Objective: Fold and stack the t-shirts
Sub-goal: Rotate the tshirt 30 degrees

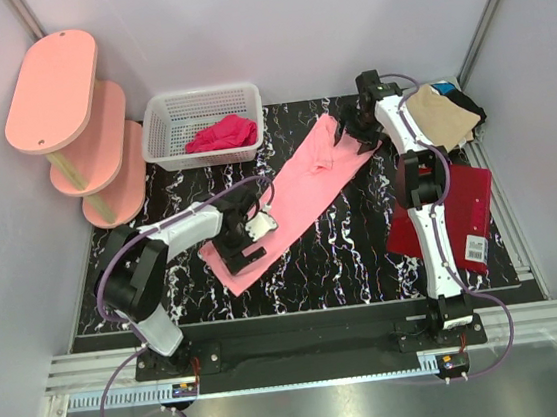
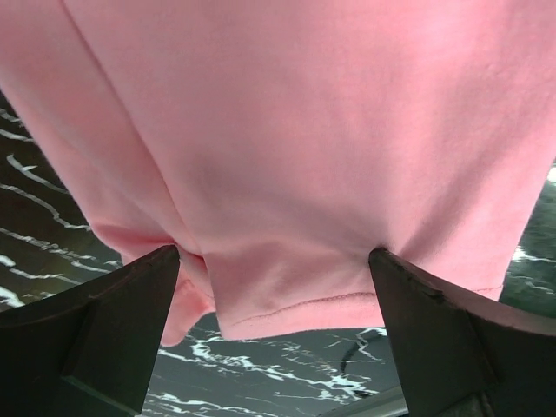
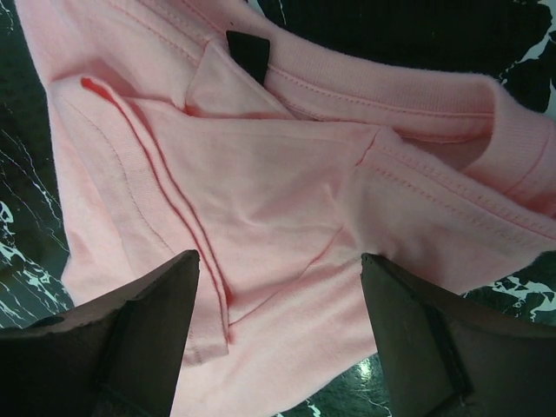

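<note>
A light salmon-pink t-shirt (image 1: 297, 191), folded into a long strip, lies diagonally on the black marbled table (image 1: 354, 255). My left gripper (image 1: 247, 237) is open over the strip's near lower end. In the left wrist view its hem (image 2: 295, 304) lies between the spread fingers (image 2: 113, 330). My right gripper (image 1: 359, 124) is open over the far upper end. The right wrist view shows the collar (image 3: 391, 95) beyond its fingertips and folded sleeve seams between its fingers (image 3: 434, 347). A tan shirt (image 1: 439, 115) over a black one (image 1: 470, 106) lies at the far right. A dark red shirt (image 1: 463, 197) with a white tag (image 1: 476, 249) lies nearer.
A white mesh basket (image 1: 173, 120) at the back holds a crumpled magenta-red cloth (image 1: 222, 134). A pink three-tier shelf (image 1: 71, 111) stands at the far left. Grey walls enclose the table on three sides.
</note>
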Available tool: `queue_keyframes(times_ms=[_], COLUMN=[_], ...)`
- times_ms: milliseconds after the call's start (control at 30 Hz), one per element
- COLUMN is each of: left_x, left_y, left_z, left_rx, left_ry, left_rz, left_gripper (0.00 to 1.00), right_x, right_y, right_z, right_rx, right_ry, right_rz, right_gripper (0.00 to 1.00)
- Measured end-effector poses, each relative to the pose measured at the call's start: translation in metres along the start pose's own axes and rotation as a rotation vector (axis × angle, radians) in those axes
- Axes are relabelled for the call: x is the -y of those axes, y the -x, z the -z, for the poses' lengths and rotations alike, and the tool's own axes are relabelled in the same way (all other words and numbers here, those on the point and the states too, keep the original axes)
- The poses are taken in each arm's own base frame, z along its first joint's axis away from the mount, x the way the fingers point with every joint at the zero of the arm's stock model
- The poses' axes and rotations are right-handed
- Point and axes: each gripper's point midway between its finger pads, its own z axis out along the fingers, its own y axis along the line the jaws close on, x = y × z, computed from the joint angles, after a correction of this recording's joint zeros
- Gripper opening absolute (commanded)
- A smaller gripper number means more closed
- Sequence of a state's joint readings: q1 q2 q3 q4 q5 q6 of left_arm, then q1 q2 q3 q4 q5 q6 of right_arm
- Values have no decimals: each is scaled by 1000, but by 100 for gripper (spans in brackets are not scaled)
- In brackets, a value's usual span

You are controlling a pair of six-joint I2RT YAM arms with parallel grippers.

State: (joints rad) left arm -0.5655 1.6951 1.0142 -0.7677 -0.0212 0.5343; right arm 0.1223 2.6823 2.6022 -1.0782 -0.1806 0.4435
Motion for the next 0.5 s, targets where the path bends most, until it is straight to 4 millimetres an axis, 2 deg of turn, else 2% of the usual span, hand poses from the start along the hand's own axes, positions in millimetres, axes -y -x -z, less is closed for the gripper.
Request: queue_keyframes(times_ms=[300,500], left_x=[32,41], left_y=[6,8], left_z=[-1,-1], left_rx=[14,10], left_ry=[-74,-86], left_rz=[-46,-70], left_gripper=[99,99], right_x=[-1,-2], right_y=[2,4], right_z=[-1,-2], right_rx=[11,15], right_ry=[3,5], right_rz=[10,10], right_gripper=[82,81])
